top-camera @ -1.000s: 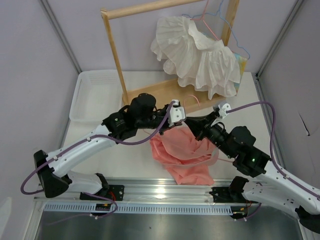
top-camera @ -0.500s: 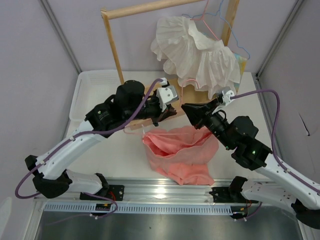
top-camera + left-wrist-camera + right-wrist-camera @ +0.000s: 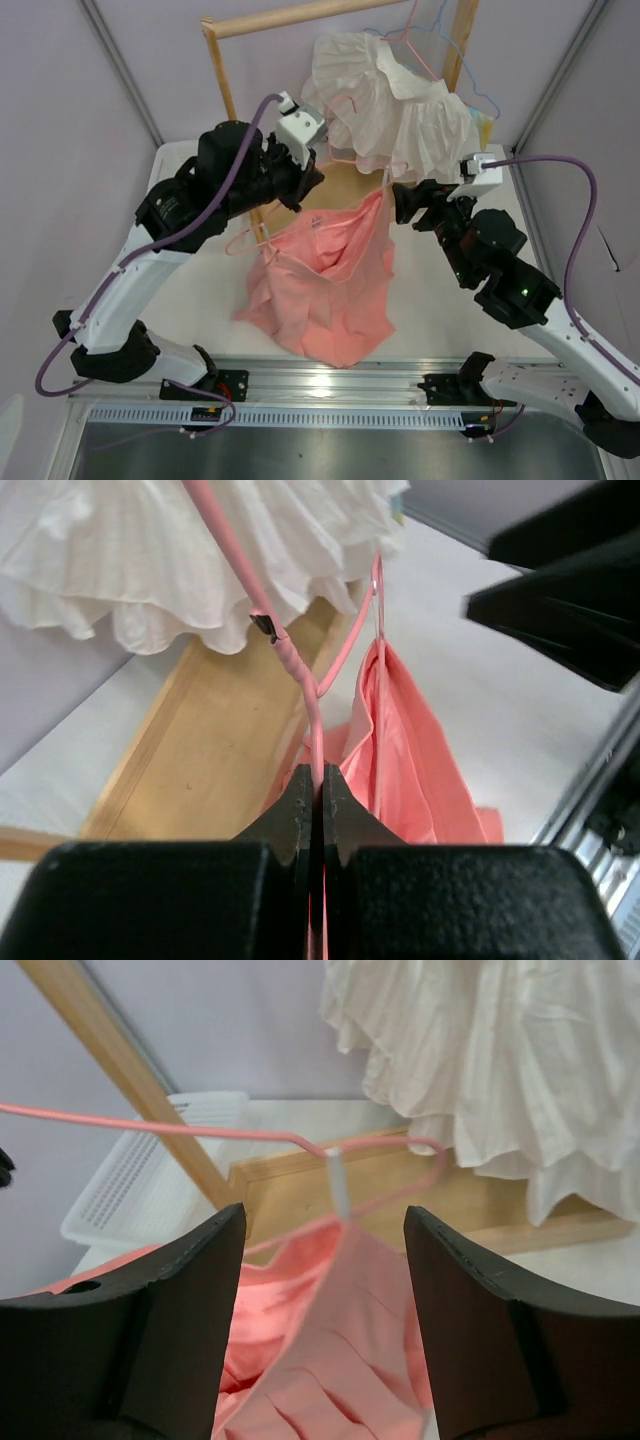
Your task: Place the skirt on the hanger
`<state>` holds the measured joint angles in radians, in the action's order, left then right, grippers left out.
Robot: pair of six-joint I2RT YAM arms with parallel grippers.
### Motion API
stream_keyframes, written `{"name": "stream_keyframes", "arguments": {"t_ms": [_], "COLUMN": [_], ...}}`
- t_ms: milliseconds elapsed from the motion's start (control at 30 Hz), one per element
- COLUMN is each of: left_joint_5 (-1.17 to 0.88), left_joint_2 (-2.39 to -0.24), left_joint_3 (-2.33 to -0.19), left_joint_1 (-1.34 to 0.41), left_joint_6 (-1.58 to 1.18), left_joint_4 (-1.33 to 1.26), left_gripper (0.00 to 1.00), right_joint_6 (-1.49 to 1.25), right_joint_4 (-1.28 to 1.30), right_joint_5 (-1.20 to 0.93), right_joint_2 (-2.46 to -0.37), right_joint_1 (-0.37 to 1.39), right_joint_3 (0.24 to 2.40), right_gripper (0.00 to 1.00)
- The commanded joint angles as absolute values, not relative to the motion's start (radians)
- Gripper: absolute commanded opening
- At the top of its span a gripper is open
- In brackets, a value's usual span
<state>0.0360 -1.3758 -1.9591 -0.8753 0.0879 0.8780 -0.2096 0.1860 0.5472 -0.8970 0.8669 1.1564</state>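
My left gripper [image 3: 304, 184] [image 3: 316, 772] is raised near the rack and shut on the thin pale-pink wire of the hanger [image 3: 291, 658]. The salmon-pink skirt [image 3: 325, 285] hangs from that hanger in pleated folds, with its lower edge down by the table. The overhead view has my right gripper [image 3: 404, 206] just right of the skirt's top corner. In the right wrist view, that gripper [image 3: 323, 1216] stands open, with the hanger wire [image 3: 150, 1126] and skirt [image 3: 345, 1360] beyond the fingers and nothing held.
A wooden rack [image 3: 226, 95] stands at the back on a wooden base [image 3: 345, 188]. A white ruffled garment [image 3: 400, 105] hangs from it, with a light-blue wire hanger [image 3: 481, 96] beside it. A white slotted basket [image 3: 185, 190] sits at the back left.
The left arm has lifted the hanger, with the skirt hanging from it, up off the table toward the rack. The right gripper has opened, let go, and drawn back to the right.
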Motion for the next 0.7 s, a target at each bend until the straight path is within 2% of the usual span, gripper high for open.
{"name": "stream_keyframes", "arguments": {"t_ms": [0,33,67,167,400,567,667], "left_joint_5": [0.193,0.216,0.248,0.343,0.494,0.497,0.497], "left_joint_2": [-1.411,-1.454,-1.474,-1.534,-1.503,-1.636,-1.695], "left_joint_3": [-2.147,-2.181,-2.313,-2.454,-2.384,-2.514,-2.520], "left_joint_1": [-0.833,-0.816,-0.792,-0.766,-0.750,-0.742,-0.718], "left_joint_6": [-0.052,-0.102,-0.116,-0.163,-0.146,-0.095,-0.094], "left_joint_4": [0.854,0.876,0.893,0.920,0.675,0.606,0.574], "left_gripper": [0.00,0.00,0.00,0.00,0.00,0.00,0.00], "right_joint_6": [-0.232,-0.236,-0.235,-0.230,-0.209,-0.225,-0.235], "right_joint_4": [0.288,0.304,0.334,0.391,0.440,0.448,0.454], "right_joint_5": [0.676,0.698,0.704,0.724,0.719,0.715,0.710], "right_joint_2": [-0.888,-0.890,-0.893,-0.919,-0.968,-0.963,-0.960], "right_joint_1": [0.858,0.857,0.854,0.854,0.850,0.850,0.850], "right_joint_3": [1.275,1.294,1.337,1.409,1.512,1.506,1.499], "right_gripper": [0.71,0.71,0.71,0.72,0.73,0.72,0.72]}}
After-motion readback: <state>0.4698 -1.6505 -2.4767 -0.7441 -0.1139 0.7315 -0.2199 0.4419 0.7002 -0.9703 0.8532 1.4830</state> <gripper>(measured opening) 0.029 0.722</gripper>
